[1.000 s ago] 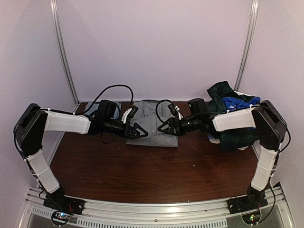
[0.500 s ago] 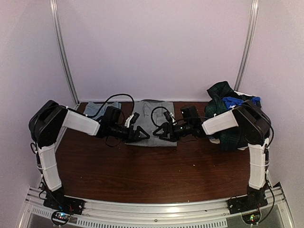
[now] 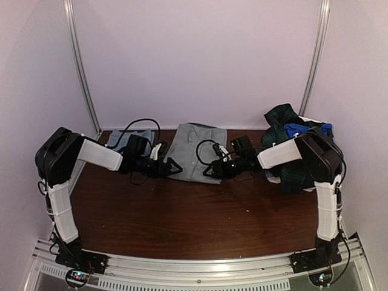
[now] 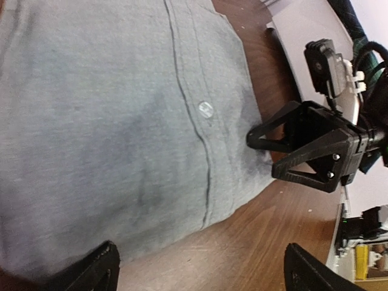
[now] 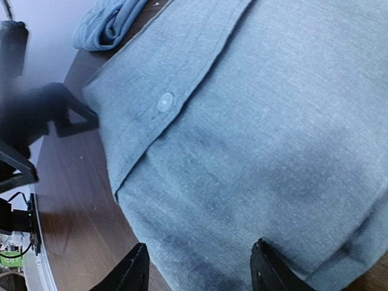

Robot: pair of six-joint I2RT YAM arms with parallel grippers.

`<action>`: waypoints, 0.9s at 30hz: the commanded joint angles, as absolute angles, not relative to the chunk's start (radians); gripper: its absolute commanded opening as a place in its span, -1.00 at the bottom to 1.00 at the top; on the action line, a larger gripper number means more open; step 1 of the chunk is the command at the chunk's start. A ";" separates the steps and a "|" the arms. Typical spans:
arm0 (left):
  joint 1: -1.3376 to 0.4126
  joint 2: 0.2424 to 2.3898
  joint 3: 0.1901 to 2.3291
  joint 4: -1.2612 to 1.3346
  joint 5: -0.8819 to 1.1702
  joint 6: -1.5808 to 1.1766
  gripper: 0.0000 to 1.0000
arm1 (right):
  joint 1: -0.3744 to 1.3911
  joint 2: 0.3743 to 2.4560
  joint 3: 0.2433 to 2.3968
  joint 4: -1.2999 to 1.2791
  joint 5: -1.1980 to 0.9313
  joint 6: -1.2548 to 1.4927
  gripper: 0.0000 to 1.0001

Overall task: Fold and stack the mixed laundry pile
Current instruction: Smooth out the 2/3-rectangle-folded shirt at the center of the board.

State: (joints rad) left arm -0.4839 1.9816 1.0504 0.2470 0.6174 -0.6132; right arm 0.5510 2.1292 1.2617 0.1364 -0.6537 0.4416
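Laundry pile (image 3: 294, 154) heaped at back right corner of worktop (image 3: 182, 218), behind right arm. Grey shirt (image 3: 195, 148) flat at back centre. Left gripper (image 3: 177, 168) spread wide by shirt's left edge. Right gripper (image 3: 210, 171) partly spread at shirt's near right corner. Folded blue-grey stack (image 3: 124, 139) back left.
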 commanded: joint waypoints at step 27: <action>-0.477 2.046 1.182 0.130 0.541 -0.321 0.34 | 0.476 2.036 1.256 -0.150 -0.488 0.316 0.11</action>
State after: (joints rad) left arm -0.4648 1.9713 1.1049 0.0555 0.4923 -0.3378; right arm 0.4862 1.9957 1.2144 -0.1478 -0.4572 0.2996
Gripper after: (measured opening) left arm 0.697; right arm 0.550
